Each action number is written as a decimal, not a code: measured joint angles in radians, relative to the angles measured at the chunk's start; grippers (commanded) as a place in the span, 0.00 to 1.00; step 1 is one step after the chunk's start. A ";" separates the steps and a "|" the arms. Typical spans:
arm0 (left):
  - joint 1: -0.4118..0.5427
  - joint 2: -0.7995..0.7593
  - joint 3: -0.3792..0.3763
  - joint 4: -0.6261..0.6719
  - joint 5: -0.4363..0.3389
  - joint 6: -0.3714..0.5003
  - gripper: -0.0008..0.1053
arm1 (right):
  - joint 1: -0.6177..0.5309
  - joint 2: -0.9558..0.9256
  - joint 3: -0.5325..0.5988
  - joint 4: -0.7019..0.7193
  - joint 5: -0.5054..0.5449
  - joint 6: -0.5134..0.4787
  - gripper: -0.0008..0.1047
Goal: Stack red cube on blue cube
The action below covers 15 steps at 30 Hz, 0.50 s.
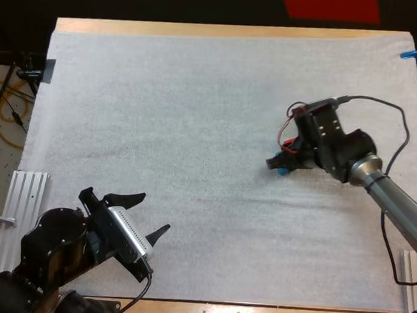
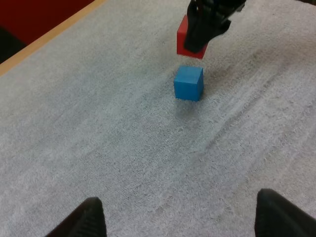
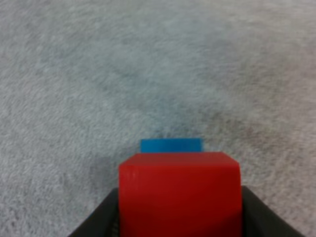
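Nearest, the black two-fingered left tool [image 1: 153, 212] hangs open over the white-matted desk [image 1: 197, 113]. Rightward, the right tool [image 1: 280, 161] grips a small red cube [image 2: 183, 35] just above a small blue cube [image 2: 188, 83], not touching; lowering and release seemingly remain.

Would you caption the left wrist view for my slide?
Right gripper holds the red cube just above the blue cube.

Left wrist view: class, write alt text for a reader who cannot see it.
A red cube, held by the right gripper, hangs just above a blue cube on the white textured mat. The left gripper stands open, clear of both.
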 measured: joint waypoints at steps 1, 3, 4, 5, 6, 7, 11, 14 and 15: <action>0.000 0.000 0.000 0.000 0.000 0.000 0.60 | 0.010 0.010 0.000 -0.002 0.010 0.007 0.27; 0.000 0.000 0.000 0.000 0.000 0.000 0.60 | 0.017 0.026 0.000 -0.011 0.017 0.022 0.27; 0.000 0.000 0.000 0.000 0.000 0.000 0.60 | 0.018 0.040 0.000 -0.020 0.019 0.033 0.27; 0.000 0.000 0.000 0.000 0.000 0.000 0.60 | 0.018 0.053 0.000 -0.028 0.021 0.040 0.27; 0.000 0.000 0.000 0.000 0.000 0.000 0.60 | 0.018 0.057 0.000 -0.030 0.021 0.041 0.27; 0.000 0.000 0.000 0.000 0.000 0.000 0.60 | 0.018 0.070 0.000 -0.039 0.021 0.041 0.27; 0.000 0.000 0.000 0.000 0.000 0.000 0.60 | 0.018 0.103 0.000 -0.046 0.023 0.044 0.27; 0.000 0.000 0.000 0.000 0.000 0.000 0.60 | 0.018 0.116 0.000 -0.056 0.035 0.044 0.27; 0.000 0.000 0.000 0.000 0.000 0.000 0.60 | 0.018 0.117 0.000 -0.062 0.037 0.044 0.27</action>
